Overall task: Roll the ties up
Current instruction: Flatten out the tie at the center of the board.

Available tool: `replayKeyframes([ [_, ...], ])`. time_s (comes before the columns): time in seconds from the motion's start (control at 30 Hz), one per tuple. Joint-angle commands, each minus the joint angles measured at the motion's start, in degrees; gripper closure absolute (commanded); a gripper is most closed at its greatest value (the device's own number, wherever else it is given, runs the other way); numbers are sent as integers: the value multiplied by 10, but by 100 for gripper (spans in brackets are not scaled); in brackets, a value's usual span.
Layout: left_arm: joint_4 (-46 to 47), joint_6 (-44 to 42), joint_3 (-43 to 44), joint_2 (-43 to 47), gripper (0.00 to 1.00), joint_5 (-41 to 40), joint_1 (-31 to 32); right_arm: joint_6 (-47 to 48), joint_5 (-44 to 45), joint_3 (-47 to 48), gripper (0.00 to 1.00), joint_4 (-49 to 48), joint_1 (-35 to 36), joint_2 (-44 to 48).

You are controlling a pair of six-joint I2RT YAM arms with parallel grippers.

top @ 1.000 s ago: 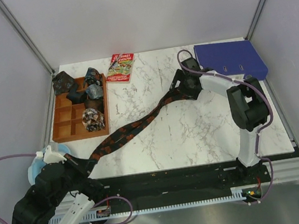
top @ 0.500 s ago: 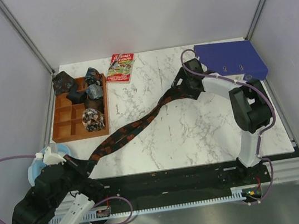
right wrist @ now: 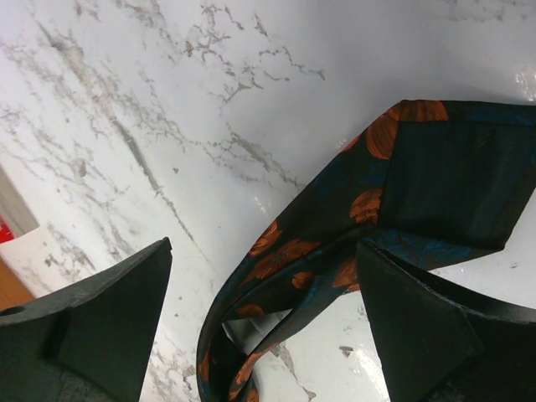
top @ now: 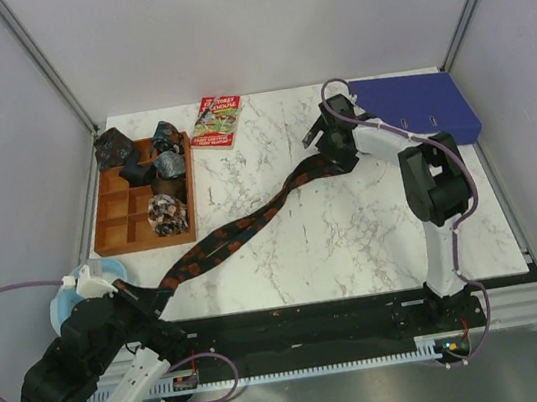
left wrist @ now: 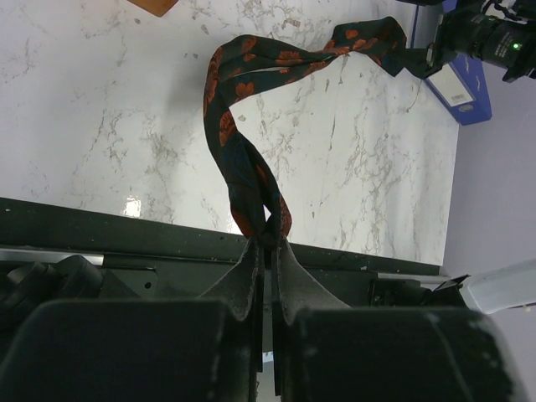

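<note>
Marble table (top: 355, 239): left hand (left wrist: 267, 249) pinches long tie (top: 251, 222) (right hand (right wrist: 260, 280) spread).

Legible text: "STOREY" and "HOUSE" on the booklet.
The booklet (top: 217, 122) at the table's (top: 355, 239) far edge had yellow and white cover lettering, only partly readable from the top view. The white spine label (left wrist: 453, 84) on the blue binder (top: 416, 106) at the far right corner showed in the left wrist view, but nothing on it was readable.
</note>
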State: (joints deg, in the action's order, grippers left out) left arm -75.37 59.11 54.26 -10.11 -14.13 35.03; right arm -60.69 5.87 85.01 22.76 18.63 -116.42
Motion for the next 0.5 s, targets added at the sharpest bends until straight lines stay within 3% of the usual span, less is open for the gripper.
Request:
replayKeyframes([
  [0.0,-5,-10,-3,12,98,-15,0,7,41,90,2,94,6,-43],
  [0.13,-5,-14,-3,15,98,-17,0,33,80,117,8,132,21,-64],
  [0.2,-4,-17,-1,16,98,-20,0,43,82,97,23,126,25,-64],
  [0.23,-3,-17,-1,17,98,-21,1,47,79,90,34,122,25,-63],
  [0.27,-4,-19,0,14,98,-22,1,48,78,75,52,120,26,-61],
  [0.37,-4,-23,1,15,98,-26,1,49,78,45,85,110,28,-51],
  [0.43,-5,-25,2,14,98,-26,1,53,78,31,99,104,29,-35],
  [0.47,-5,-25,5,13,98,-26,1,58,76,17,100,102,28,-28],
])
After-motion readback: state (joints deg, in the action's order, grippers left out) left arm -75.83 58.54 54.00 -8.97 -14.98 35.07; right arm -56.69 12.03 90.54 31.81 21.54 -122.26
